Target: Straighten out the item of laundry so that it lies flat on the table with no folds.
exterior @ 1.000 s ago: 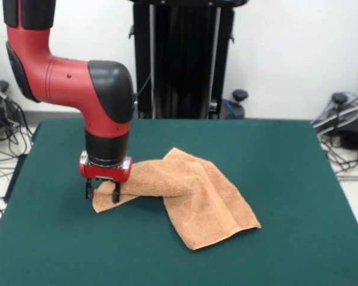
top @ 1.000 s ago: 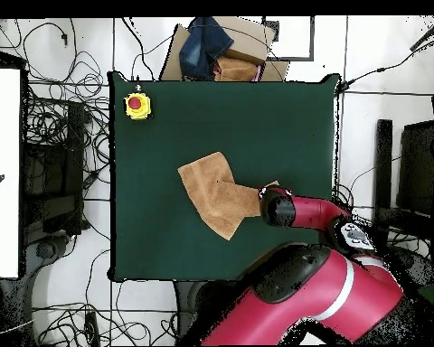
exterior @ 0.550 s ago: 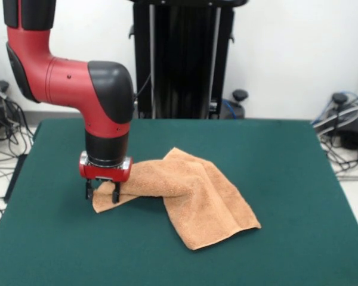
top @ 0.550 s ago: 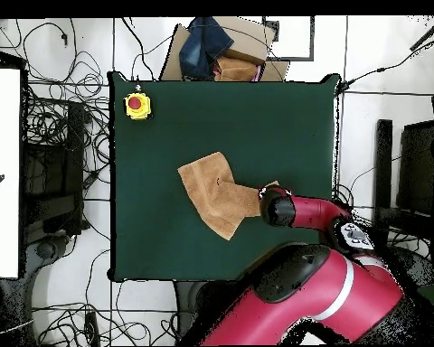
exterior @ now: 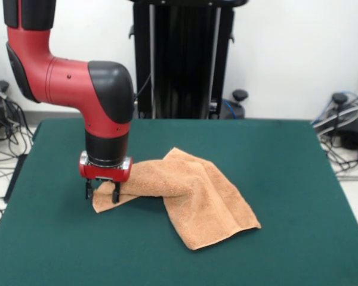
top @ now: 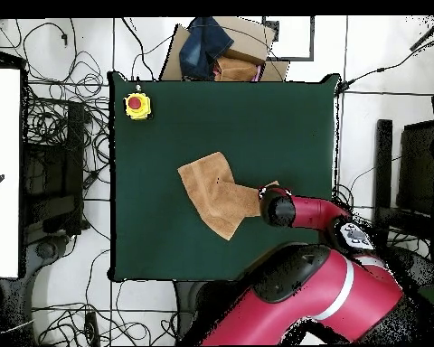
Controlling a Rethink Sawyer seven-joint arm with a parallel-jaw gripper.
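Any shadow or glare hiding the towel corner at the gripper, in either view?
Front view: even lighting, no glare on the table; the gripper stands at the towel corner, with only a soft shadow under the raised fold beside it. Overhead view: the arm's wrist covers the gripper and that corner, so the grasp cannot be seen there; the rest of the towel is evenly lit.
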